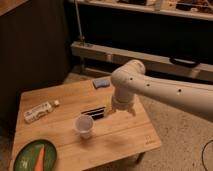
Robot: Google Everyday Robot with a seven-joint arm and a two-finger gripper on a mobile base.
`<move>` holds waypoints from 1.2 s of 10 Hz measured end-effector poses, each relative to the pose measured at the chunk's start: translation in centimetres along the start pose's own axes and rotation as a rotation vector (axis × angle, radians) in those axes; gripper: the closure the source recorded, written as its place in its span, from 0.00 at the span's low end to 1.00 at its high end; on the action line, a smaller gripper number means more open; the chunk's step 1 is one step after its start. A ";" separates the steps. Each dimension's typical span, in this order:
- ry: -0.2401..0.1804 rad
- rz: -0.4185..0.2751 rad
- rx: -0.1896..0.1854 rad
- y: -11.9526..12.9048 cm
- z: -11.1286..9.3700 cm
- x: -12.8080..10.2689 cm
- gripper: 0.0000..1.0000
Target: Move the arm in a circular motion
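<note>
Pincer (123, 111) hangs at the frame's centre, just above the middle of the wooden bench (145, 142), pointing down. Its two prongs look spread apart and hold nothing. The arm (160, 90) reaches in from the right edge: thick, smooth, cream-white tubes with rounded joints and small dark dots.

To circle well, I judge the wrist should keep its height and sweep one even loop over the bench. It should stay above the pale, thin-walled cup (84, 126) just lower left of it, which looks light and easy to topple. A flat dark striped object (95, 112) lies just to its left.

A soft-looking blue pad (101, 82) sits near the far edge, and a white oblong bottle (38, 112) lies at the left. A round green plate (22, 159) at lower left holds an orange carrot (40, 154).
</note>
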 end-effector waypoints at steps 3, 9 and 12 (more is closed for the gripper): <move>-0.030 -0.140 0.063 9.9 -5.7 1.6 0.20; -0.071 -0.196 0.094 16.6 -12.7 -1.2 0.20; -0.068 -0.176 0.090 14.2 -11.5 -3.0 0.20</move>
